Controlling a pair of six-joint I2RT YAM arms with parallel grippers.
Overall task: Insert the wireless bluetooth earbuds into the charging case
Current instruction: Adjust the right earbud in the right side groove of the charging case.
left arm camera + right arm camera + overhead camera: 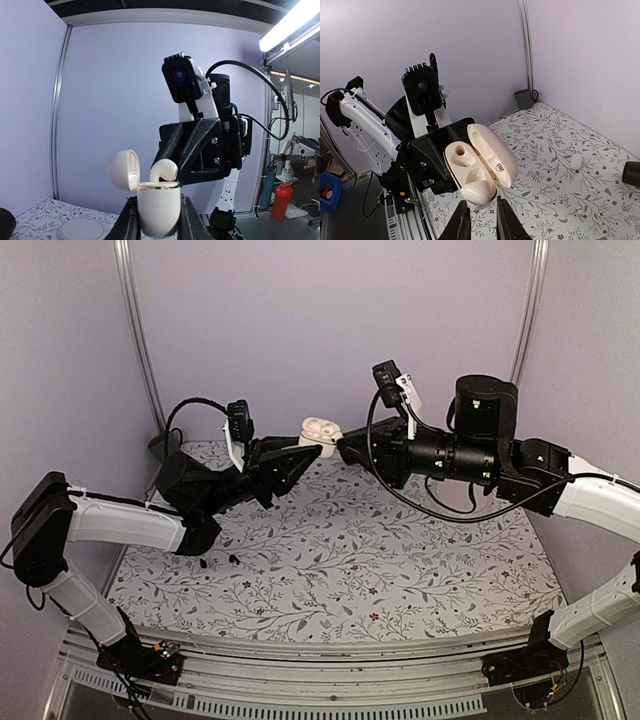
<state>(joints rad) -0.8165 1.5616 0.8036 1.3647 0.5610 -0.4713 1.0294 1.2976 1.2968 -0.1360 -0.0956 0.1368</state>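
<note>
Cream-coloured charging case, lid hinged open, is clenched by its body in my left gripper and carried in the air over the far middle of the table, resting on nothing. My right gripper appears pinched on one earbud, which sits at the mouth of the nearer well and stands proud of the rim. The other well is empty, and the second earbud lies on the table toward its far edge. Hazards, as I judge them:

- If the bud is out of line with its socket, pressing could jam it.
- Pushing off-centre could twist the unsupported case in my left fingers.
- Letting go before the bud seats could drop it to the table.
</note>
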